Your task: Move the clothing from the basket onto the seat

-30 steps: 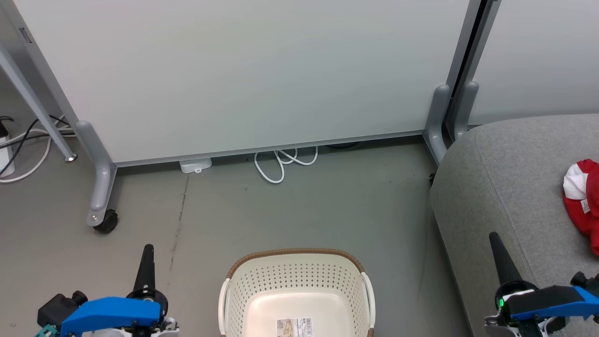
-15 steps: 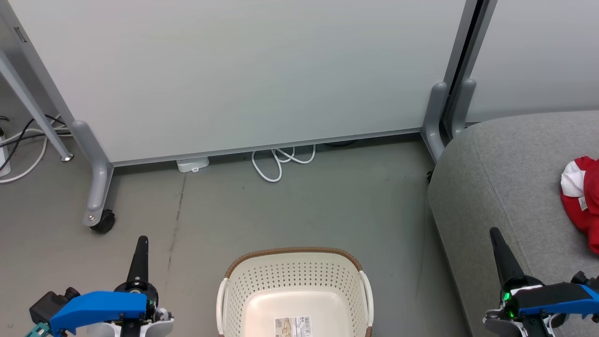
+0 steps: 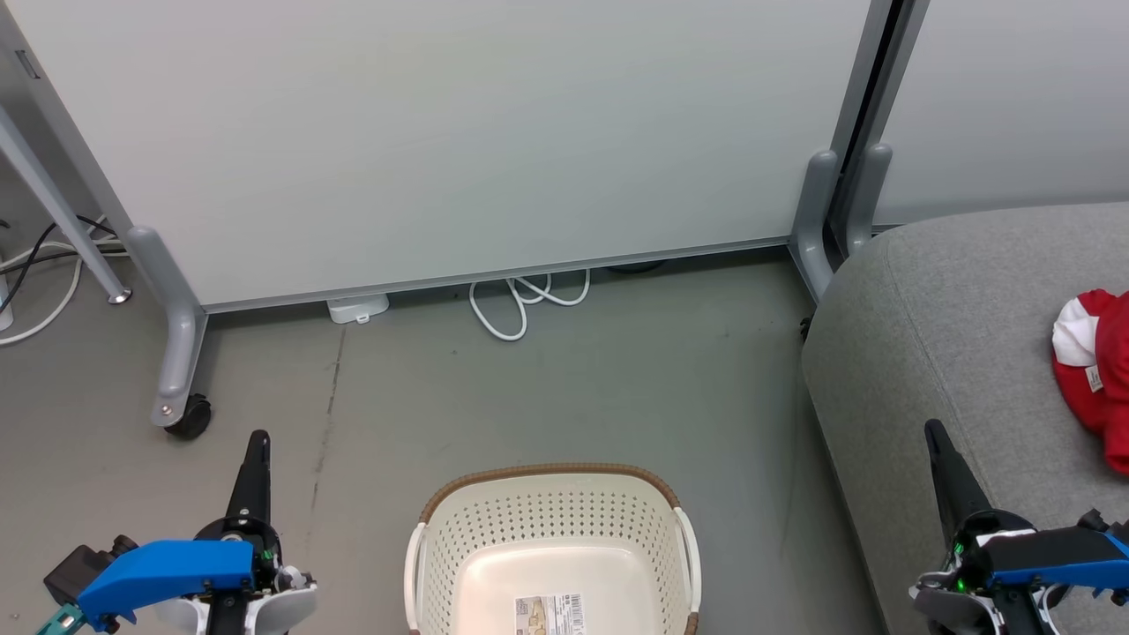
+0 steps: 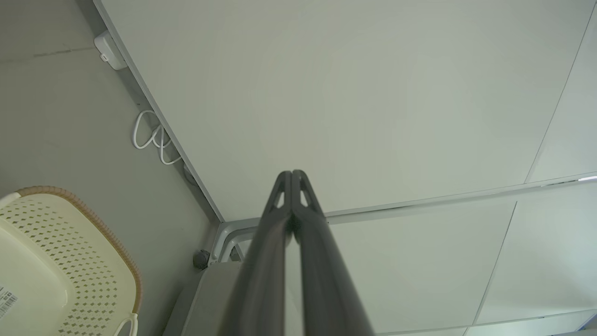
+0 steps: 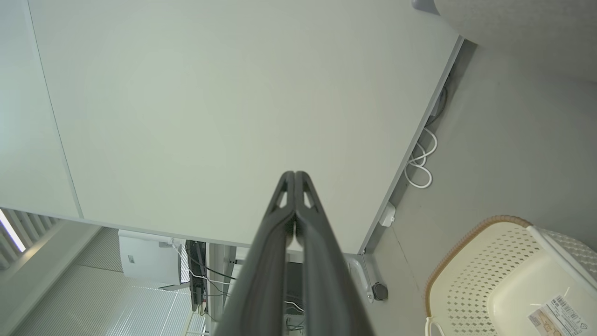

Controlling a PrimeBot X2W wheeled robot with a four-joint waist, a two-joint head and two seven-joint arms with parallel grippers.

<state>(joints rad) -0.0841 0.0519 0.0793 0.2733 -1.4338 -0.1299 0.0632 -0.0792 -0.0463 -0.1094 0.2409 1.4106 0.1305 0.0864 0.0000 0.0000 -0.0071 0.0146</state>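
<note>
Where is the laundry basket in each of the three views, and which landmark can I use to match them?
Head view: the basket is at the bottom centre, cut off by the lower edge.
Left wrist view: the basket is in the lower left corner.
Right wrist view: the basket is in the lower right corner.
Shared landmark: the looped white cable at the foot of the pale panel.

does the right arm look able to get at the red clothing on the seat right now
Probably yes: the right gripper hangs over the seat, and just bare grey upholstery lies between it and the red clothing. It is shut, so it would have to open first.
</note>
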